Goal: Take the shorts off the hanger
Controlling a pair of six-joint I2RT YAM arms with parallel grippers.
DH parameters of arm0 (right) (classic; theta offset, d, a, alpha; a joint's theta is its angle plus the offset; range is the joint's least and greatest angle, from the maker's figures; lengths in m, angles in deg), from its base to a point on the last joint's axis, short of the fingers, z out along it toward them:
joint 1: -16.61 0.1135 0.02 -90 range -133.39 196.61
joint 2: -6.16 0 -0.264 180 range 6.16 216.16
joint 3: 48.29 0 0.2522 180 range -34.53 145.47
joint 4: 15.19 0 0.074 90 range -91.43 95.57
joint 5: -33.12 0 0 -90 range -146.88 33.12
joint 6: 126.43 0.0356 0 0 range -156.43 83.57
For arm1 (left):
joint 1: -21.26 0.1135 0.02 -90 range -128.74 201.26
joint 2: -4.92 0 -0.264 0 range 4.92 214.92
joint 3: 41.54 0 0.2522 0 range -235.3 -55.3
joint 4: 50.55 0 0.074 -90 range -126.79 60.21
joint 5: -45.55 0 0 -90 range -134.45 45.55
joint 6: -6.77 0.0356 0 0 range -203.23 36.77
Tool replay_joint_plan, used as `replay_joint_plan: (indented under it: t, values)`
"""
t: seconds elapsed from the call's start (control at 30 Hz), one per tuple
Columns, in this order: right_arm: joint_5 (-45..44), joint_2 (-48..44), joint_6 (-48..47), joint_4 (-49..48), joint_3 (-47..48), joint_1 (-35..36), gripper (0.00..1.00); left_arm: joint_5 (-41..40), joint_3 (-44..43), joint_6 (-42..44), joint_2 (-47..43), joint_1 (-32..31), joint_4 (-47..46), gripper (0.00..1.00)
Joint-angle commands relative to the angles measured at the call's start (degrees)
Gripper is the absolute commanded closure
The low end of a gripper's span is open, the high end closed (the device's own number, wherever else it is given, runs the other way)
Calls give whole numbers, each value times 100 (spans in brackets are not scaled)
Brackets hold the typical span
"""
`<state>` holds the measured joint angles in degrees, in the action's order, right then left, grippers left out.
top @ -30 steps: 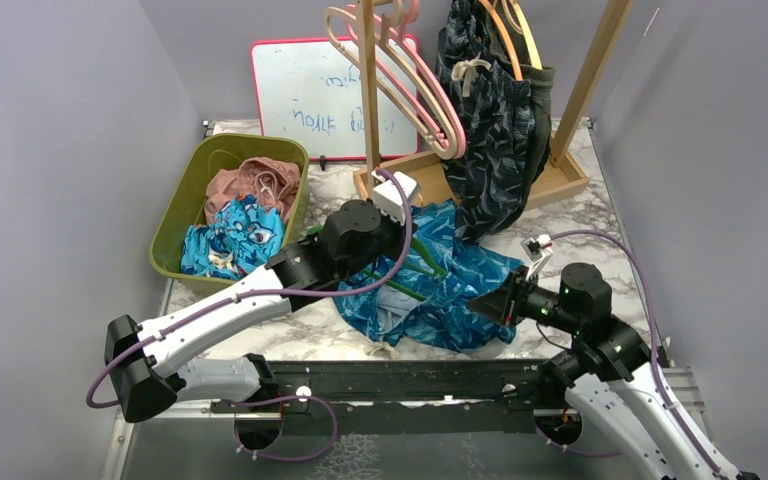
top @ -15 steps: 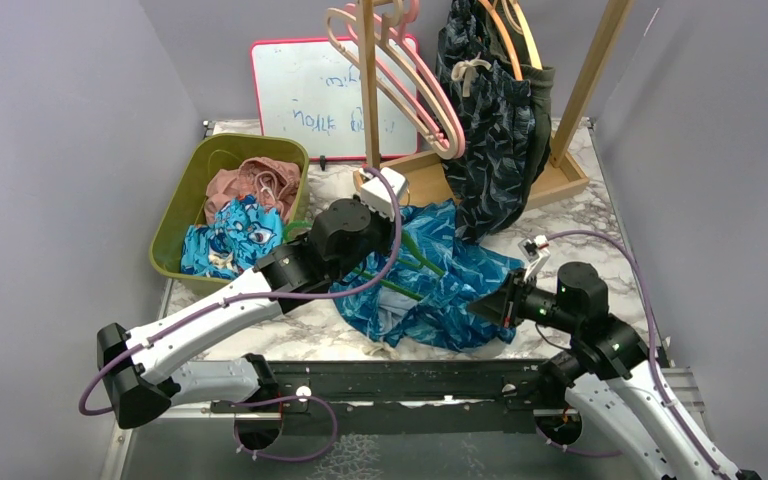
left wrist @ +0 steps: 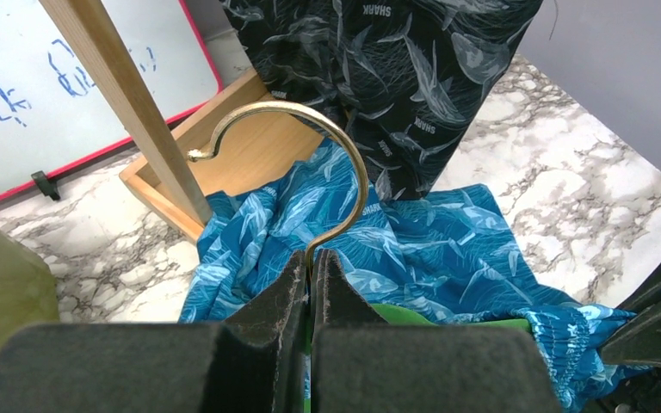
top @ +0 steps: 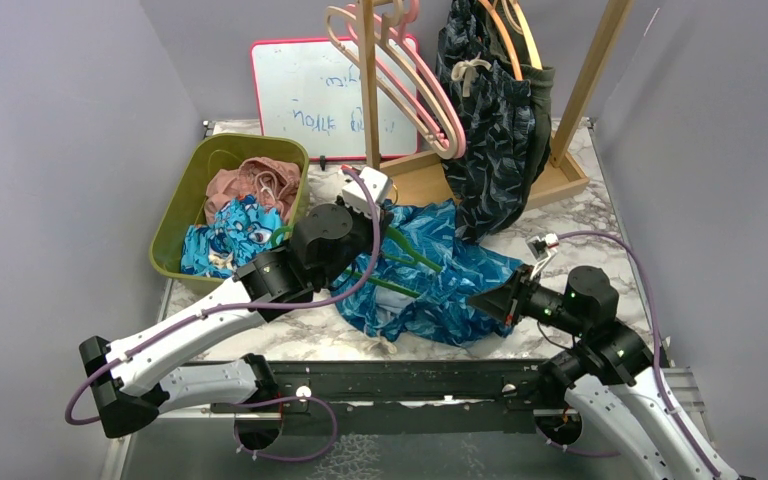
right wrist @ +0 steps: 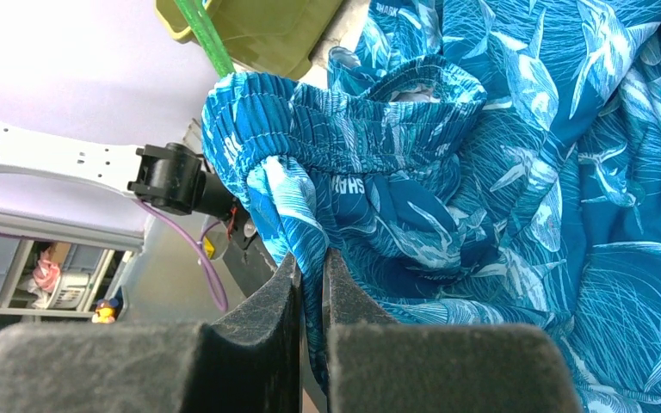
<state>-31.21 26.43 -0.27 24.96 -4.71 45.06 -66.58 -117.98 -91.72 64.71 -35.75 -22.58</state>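
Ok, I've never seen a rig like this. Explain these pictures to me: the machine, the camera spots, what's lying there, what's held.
Two robot arms are bolted at the near edge of a marble table. The wide picture looks down from above and behind them; the other two come from wrist cameras. The left pincer is shut on a green hanger just below its brass hook. The right pincer grips the waistband of the blue shark-print shorts lying on the table. A green bin holds pink shorts and cartoon-print shorts. Navy shark-print shorts hang on a wooden rack.

Marble table [top: 600, 195] carries green bin [top: 175, 225], wooden rack base [top: 422, 182], blue shark-print shorts [top: 450, 285].
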Motion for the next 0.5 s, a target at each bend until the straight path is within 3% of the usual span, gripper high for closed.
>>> replay_joint_plan:
  t: [0.0,0.13,0.33,0.47]
  values:
    - [-243,47,143,652,-106,-37,91,-988,-171,343,-296,128,-147,100]
    - [681,79,-83,277,-187,-38,89,-1152,-126,417,-366,123,-93,100]
    - [814,124,-71,240,-126,-25,83,-1116,-93,541,-344,131,-63,100]
    - [1231,135,-156,2,-184,-36,91,-882,-140,633,-302,131,-63,100]
